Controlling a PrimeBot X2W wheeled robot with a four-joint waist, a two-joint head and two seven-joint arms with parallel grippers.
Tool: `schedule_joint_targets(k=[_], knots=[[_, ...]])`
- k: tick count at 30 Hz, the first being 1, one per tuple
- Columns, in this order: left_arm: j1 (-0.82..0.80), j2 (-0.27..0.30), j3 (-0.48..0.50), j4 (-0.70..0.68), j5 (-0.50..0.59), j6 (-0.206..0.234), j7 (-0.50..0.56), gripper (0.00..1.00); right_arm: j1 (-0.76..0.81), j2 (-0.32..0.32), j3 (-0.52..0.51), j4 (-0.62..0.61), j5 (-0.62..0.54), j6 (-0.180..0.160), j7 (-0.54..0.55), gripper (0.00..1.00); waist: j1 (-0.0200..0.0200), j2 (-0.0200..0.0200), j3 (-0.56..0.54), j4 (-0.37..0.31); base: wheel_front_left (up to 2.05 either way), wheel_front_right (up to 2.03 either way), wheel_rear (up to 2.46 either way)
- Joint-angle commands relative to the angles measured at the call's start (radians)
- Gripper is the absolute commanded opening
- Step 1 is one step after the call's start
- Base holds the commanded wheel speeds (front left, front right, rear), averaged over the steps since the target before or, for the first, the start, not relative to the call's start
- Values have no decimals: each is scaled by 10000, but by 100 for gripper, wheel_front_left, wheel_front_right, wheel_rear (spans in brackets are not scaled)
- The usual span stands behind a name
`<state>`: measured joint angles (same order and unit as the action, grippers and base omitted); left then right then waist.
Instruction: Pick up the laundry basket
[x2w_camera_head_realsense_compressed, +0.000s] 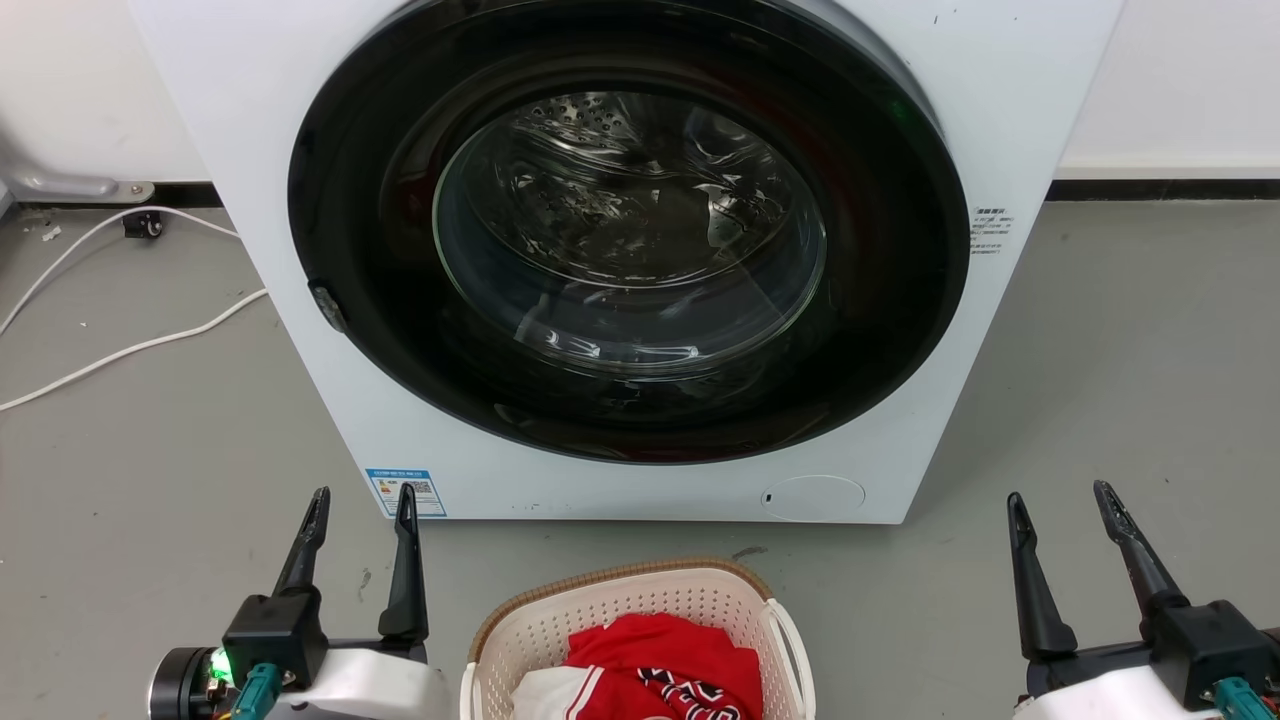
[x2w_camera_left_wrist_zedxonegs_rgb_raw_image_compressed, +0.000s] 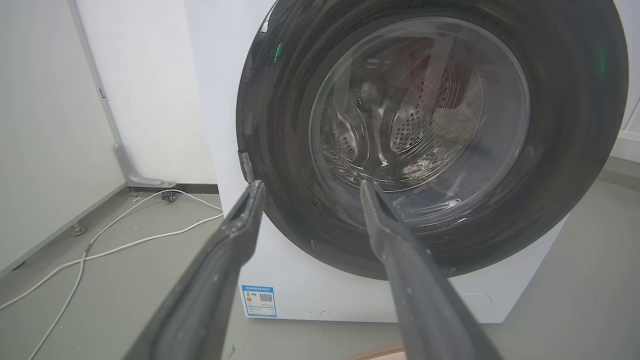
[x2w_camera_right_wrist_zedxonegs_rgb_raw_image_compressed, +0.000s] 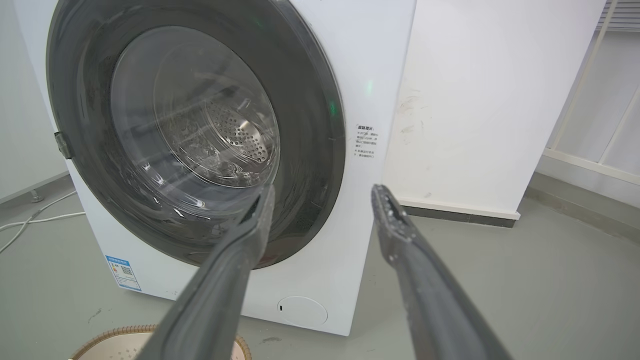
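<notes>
Cables (x2w_camera_head_realsense_compressed: 130, 350) — white and loose — trail across the grey floor (x2w_camera_head_realsense_compressed: 1130, 380) at the far left, running toward the wall. Next comes the left gripper (x2w_camera_head_realsense_compressed: 362, 492), its two dark fingers spread apart with nothing between them, hanging over bare floor just left of the laundry basket (x2w_camera_head_realsense_compressed: 620, 598). The basket sits on the floor at the bottom middle of the head view, between the two grippers and touching neither. The washer (x2w_camera_head_realsense_compressed: 250, 150) stands close behind it, with a narrow strip of floor between the two. A red garment (x2w_camera_head_realsense_compressed: 665, 650) and some white cloth lie inside the basket. Its near half is cut off by the lower edge; the white loop handle (x2w_camera_head_realsense_compressed: 795, 640) on its right side shows plainly, while the left one is hard to make out. The washer's round door (x2w_camera_head_realsense_compressed: 900, 330) is shut, its glass full of reflections, so what the drum holds cannot be told. At the right, the right gripper (x2w_camera_head_realsense_compressed: 1058, 492) is likewise parted and empty — well apart from the basket, with open floor running past the washer's right flank to the wall.
</notes>
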<state>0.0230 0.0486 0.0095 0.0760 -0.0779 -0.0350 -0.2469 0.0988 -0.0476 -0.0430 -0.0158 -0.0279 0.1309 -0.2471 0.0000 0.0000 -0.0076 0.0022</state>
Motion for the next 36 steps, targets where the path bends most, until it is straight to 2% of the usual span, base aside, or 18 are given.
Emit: schedule_joint_targets(k=[1, 8, 28, 36], knots=[[102, 28, -9, -65, 168, 11, -81, 100, 106, -43, -11, -90, -175, -3, -79, 100, 0, 0, -3, -2, 0, 0, 0], [176, 30, -36, -78, 648, 77, -199, 100, 178, -45, -16, -185, -510, -3, -198, 100, 0, 0, -35, -13, 0, 0, 0], [224, 28, 77, 37, 506, 112, -189, 100, 160, -43, -81, -65, 91, -3, -186, 100, 0, 0, -76, -25, 0, 0, 0], [53, 28, 216, 509, 253, 2, -189, 100, 51, -40, 234, 202, 236, -3, -186, 100, 0, 0, 13, -24, 0, 0, 0]])
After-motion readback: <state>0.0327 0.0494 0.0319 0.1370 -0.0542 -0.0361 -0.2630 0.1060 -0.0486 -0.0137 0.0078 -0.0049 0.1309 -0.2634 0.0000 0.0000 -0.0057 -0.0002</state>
